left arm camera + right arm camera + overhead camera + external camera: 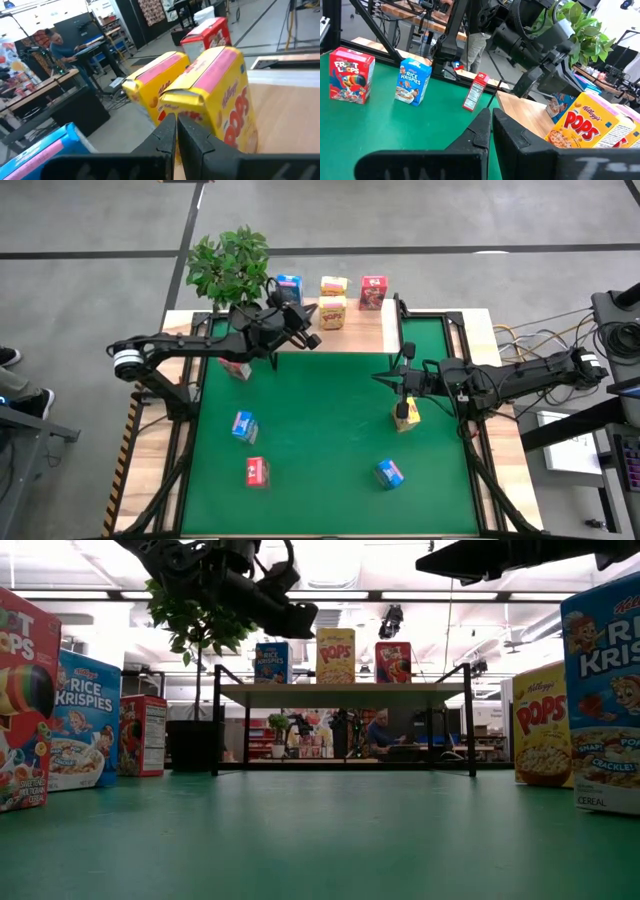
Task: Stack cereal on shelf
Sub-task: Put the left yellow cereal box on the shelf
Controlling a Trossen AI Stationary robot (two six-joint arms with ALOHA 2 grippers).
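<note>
The wooden shelf (355, 330) stands at the mat's far edge. On it are a blue box (288, 285), a yellow box (333, 284), a red box (373, 292), and a second yellow box (332, 312) in front. My left gripper (176, 131) is shut at shelf-top height, right beside that front yellow box (220, 95). My right gripper (490, 127) is shut and empty above the mat's right half, next to a yellow box (406, 415) standing on the mat. Other boxes on the mat are red (237, 368), blue (244, 426), red (256, 472) and blue (389, 473). My left gripper's shut fingertips (167, 127) stand level at the front yellow box's top corner (182, 97), coming from the table's left. I cannot tell whether they touch it. The box stands upright on the shelf board.
A potted plant (230, 265) stands at the far left corner, just behind my left arm. The shelf's black legs (216, 720) rise from the mat's far edge. Open green mat (320, 430) lies between the boxes. A person sits at a desk far behind the table (380, 730).
</note>
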